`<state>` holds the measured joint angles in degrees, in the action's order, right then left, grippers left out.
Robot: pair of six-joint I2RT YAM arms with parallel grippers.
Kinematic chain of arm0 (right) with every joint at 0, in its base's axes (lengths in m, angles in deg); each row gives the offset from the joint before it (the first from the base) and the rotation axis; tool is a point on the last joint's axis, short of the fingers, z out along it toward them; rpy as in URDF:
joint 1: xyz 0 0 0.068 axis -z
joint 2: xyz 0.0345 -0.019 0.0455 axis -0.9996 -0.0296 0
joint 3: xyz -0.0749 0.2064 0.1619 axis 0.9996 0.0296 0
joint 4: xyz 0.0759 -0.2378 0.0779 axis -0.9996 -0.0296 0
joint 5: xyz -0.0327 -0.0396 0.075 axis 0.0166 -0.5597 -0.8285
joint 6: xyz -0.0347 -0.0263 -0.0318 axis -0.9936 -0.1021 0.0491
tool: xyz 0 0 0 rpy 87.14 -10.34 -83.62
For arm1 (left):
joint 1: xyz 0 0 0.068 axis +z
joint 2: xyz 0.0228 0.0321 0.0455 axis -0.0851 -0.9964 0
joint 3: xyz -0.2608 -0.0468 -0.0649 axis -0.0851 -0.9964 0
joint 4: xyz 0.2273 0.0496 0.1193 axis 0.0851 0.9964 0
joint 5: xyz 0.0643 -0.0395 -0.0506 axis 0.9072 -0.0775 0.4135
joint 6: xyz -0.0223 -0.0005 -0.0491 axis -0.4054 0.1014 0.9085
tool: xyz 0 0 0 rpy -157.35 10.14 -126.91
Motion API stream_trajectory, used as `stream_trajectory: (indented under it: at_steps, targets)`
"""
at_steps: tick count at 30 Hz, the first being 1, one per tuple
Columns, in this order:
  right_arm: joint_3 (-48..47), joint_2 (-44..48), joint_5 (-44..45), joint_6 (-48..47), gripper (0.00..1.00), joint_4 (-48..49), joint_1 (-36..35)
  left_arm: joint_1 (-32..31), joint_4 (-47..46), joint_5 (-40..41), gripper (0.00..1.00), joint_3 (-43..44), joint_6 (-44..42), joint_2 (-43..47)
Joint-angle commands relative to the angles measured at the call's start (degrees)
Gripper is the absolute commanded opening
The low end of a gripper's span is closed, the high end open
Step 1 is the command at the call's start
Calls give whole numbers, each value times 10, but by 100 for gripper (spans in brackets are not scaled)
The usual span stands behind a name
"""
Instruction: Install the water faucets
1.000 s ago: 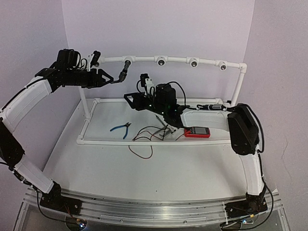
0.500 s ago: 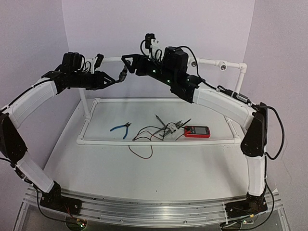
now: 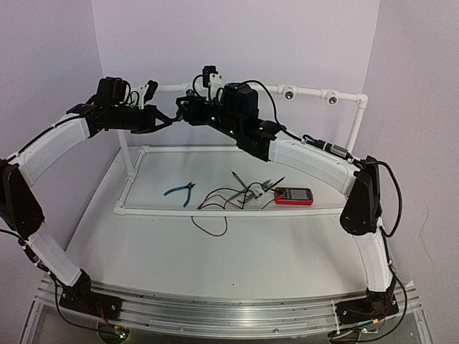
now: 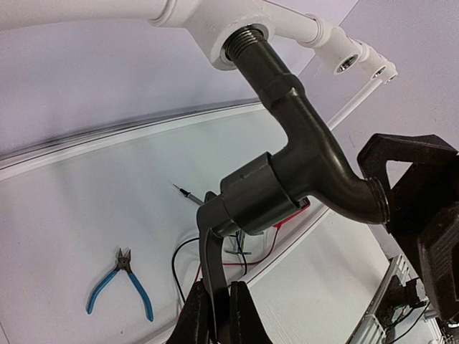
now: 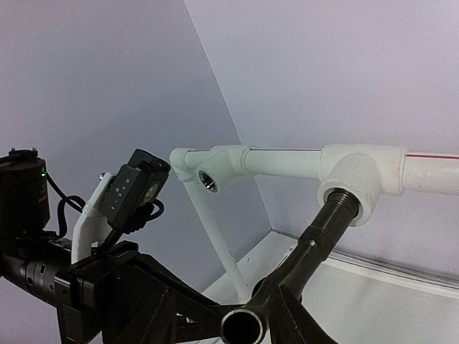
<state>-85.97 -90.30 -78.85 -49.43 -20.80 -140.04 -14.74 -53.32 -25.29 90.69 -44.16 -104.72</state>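
Observation:
A dark water faucet (image 4: 301, 143) hangs from the top white pipe, its threaded end in a socket (image 4: 240, 36). In the left wrist view my left gripper (image 4: 216, 315) is shut on the faucet's thin lever handle (image 4: 209, 258). From the right, my right gripper (image 3: 188, 111) meets the bent spout (image 4: 358, 197), with its black fingers (image 4: 412, 172) right at the spout's mouth. The right wrist view shows the faucet (image 5: 315, 244) running down from its socket (image 5: 348, 186), the spout mouth at the bottom edge. Whether those jaws press on the spout does not show.
Blue-handled pliers (image 3: 181, 191), a red multimeter (image 3: 294, 196) and tangled wires with probes (image 3: 229, 201) lie inside the white pipe frame (image 3: 215, 211) on the table. Open sockets (image 3: 289, 93) (image 3: 332, 99) sit further right along the top pipe. Another open socket (image 5: 208, 179) is at the left corner.
My right arm rose higher above the table to the faucet's spout. My left gripper closed on the lever handle.

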Motion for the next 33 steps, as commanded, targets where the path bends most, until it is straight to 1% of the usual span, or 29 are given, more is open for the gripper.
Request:
stream_trajectory:
  at_steps: [1, 4, 8, 15, 18, 22, 26, 29, 33]
  targets:
    - [-6, -3, 39, -2, 42, -9, 0, 1, -31, 22, 0, 39, -41, 7]
    - [21, 6, 54, -2, 39, -9, 0, 1, -32, 31, 0, 47, -65, 10]
    - [63, 20, 75, 8, 37, -9, 0, 1, -33, 53, 0, 60, -110, 17]
    - [71, 16, 85, 21, 29, -8, 0, -1, -38, 62, 0, 71, -199, 23]
    - [74, 18, 71, 21, 33, -8, 1, -10, -39, 69, 0, 71, -271, 28]
    - [92, 32, 64, 24, 38, -8, 2, -23, -46, 87, 0, 62, -409, 39]
    - [105, 47, 52, 22, 43, -7, 3, -40, -81, 118, 0, 45, -530, 53]
    - [102, 55, 21, 23, 49, -5, 2, -49, -103, 135, 0, 40, -589, 57]
    - [95, 68, 1, 35, 58, 1, 3, -53, -132, 144, 0, 36, -643, 60]
